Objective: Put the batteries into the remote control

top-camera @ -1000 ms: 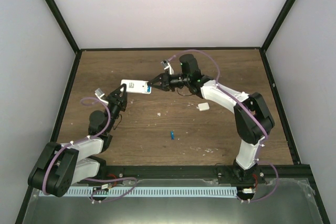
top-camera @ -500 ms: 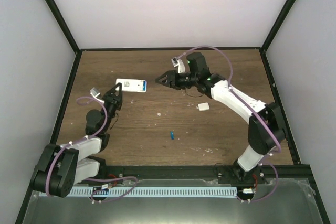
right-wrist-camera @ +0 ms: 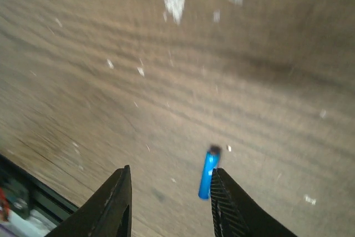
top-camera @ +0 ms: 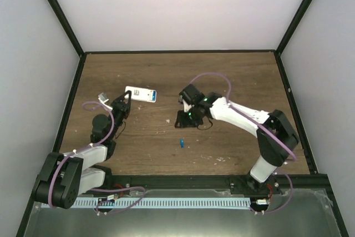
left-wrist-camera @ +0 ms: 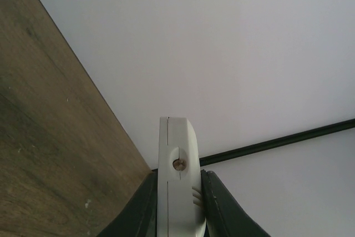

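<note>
The white remote control (top-camera: 141, 94) is held off the table at the left by my left gripper (top-camera: 123, 104), which is shut on its near end. In the left wrist view the remote (left-wrist-camera: 177, 187) stands edge-on between the two fingers. A blue spot shows at the remote's right end. One blue battery (top-camera: 181, 143) lies on the wooden table near the middle. My right gripper (top-camera: 185, 119) is open above the table, just behind this battery. In the right wrist view the battery (right-wrist-camera: 208, 173) lies below, close to the right finger (right-wrist-camera: 230, 209).
Small white flecks (top-camera: 170, 120) lie on the wood near the right gripper, and more lie near the front edge (top-camera: 222, 159). Black frame rails (top-camera: 177, 52) and white walls bound the table on three sides.
My right gripper let go of the remote's right end, drew back, then swung down and toward the front, over the loose battery. The left gripper shifted slightly with the remote.
</note>
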Controlling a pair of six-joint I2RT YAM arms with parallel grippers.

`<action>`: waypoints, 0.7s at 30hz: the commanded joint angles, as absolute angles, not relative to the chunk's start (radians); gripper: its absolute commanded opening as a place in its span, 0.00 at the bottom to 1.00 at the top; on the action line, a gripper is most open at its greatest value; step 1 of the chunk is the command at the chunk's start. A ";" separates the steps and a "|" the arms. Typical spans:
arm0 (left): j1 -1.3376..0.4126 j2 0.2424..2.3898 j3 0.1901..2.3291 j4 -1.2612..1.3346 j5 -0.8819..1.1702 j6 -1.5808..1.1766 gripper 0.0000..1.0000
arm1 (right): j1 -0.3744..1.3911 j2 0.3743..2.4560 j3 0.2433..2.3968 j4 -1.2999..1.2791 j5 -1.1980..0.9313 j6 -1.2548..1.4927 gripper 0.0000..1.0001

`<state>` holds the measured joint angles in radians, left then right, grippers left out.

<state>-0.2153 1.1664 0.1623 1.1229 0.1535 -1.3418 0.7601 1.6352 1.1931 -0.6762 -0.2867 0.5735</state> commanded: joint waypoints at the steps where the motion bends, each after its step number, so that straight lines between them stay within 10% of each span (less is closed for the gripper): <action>1: -0.209 1.160 0.195 1.125 0.147 -1.309 0.00 | 0.843 1.666 1.181 -0.806 -0.191 0.603 0.32; 21: -0.210 1.086 0.167 1.048 0.143 -1.301 0.00 | 0.966 1.705 1.063 -0.700 -0.092 0.646 0.23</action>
<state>-0.2153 1.0958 0.1699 1.0428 0.1505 -1.3186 0.9398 1.7393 1.0908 -0.7689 -0.1513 0.6407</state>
